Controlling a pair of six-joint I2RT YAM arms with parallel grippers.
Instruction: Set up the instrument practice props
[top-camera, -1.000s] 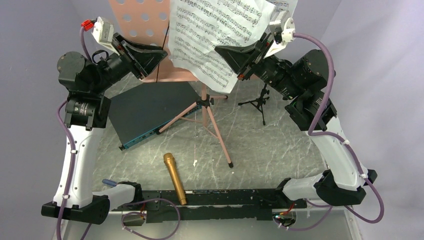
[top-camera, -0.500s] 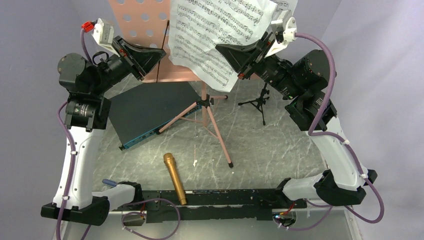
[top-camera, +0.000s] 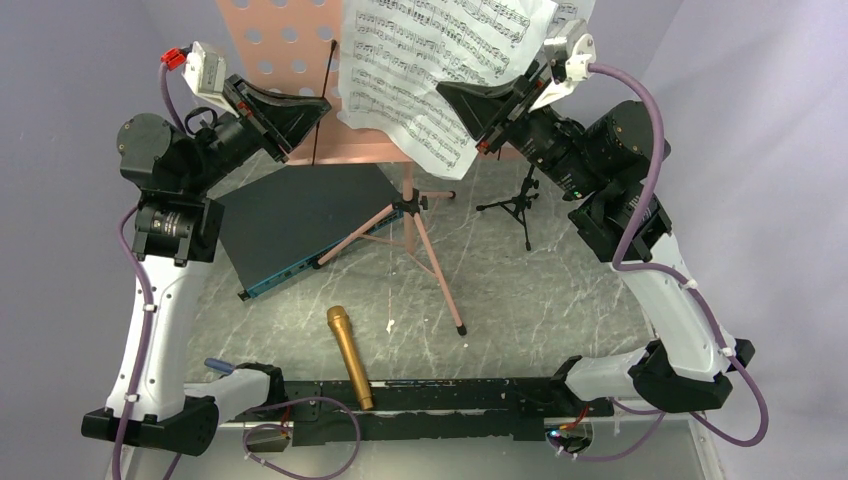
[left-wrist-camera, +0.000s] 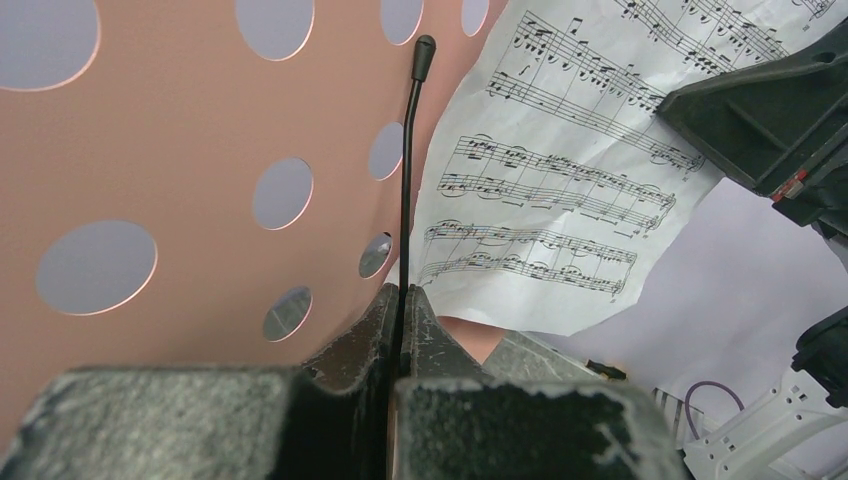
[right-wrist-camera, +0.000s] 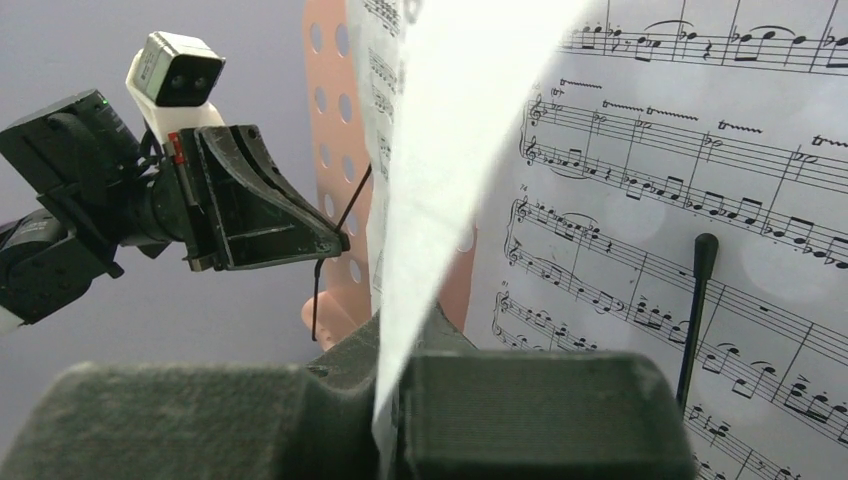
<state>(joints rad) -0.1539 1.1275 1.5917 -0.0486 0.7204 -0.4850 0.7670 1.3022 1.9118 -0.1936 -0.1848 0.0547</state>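
The pink perforated music stand (top-camera: 270, 40) rises at the back on its tripod legs (top-camera: 420, 240). My left gripper (left-wrist-camera: 402, 300) is shut on the stand's thin black wire page-holder arm (left-wrist-camera: 405, 200), which runs up in front of the pink desk (left-wrist-camera: 180, 150). My right gripper (right-wrist-camera: 400, 340) is shut on the right edge of a white sheet-music page (right-wrist-camera: 440, 150), held up against the stand. Another page (right-wrist-camera: 680, 170) lies on the desk behind it under a second wire arm (right-wrist-camera: 695, 310). The gold microphone (top-camera: 350, 358) lies on the table near the front. The small black tripod mic stand (top-camera: 520, 200) is upright at the back right.
A dark flat panel with a teal edge (top-camera: 300, 220) lies on the marble table left of the stand's legs. My two grippers (top-camera: 325, 103) (top-camera: 445, 92) face each other across the stand's desk, a short gap apart. Grey walls close off the back and both sides.
The left gripper's jaws have closed on the wire page-holder arm. The right gripper has shifted slightly with the page still in it.
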